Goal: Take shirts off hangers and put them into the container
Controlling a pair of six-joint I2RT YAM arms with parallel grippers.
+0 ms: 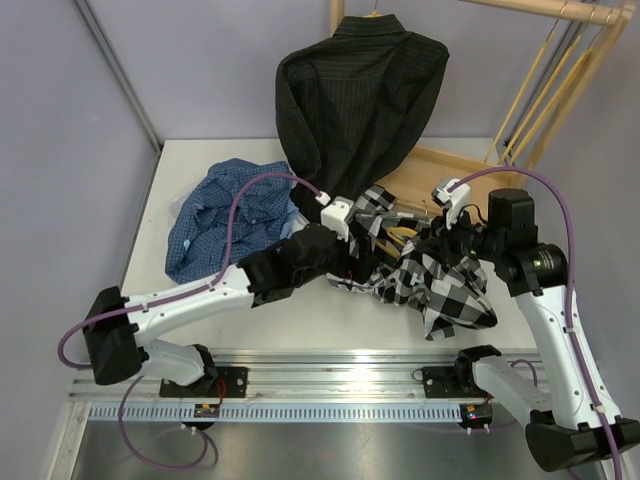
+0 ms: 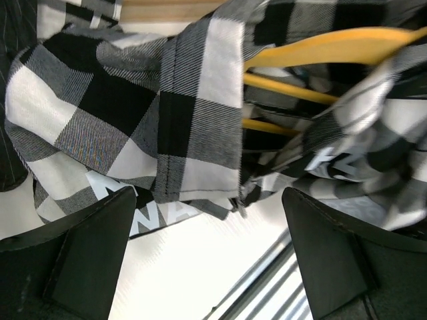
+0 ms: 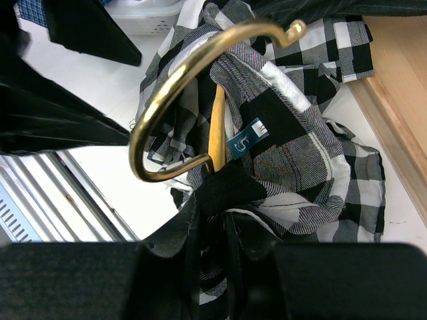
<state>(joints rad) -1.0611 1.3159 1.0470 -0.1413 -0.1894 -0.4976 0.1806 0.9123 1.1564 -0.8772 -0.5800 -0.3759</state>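
The check shirt (image 1: pixel 435 275) is held up crumpled over the worktop (image 1: pixel 300 322) between the two arms, still on its hanger (image 3: pixel 218 120). The right pincer (image 3: pixel 220 193) is closed at the hanger's neck, just below the gold hook (image 3: pixel 143 120), with collar cloth bunched in its grip. The hook curves up and away from the fingers.

The left pincer (image 2: pixel 208 199) stands wide open and holds nothing. Its two black fingers (image 2: pixel 87 253) sit either side of a fold of the check shirt, well above the worktop. Yellow bars of the hanger show through the cloth beyond it.

The blue check shirt (image 1: pixel 225 215) is heaped in the container (image 3: pixel 143 17) at the left rear of the worktop. The pinstriped shirt (image 1: pixel 360 95) hangs at the back, above the rack's wooden base (image 1: pixel 440 170).
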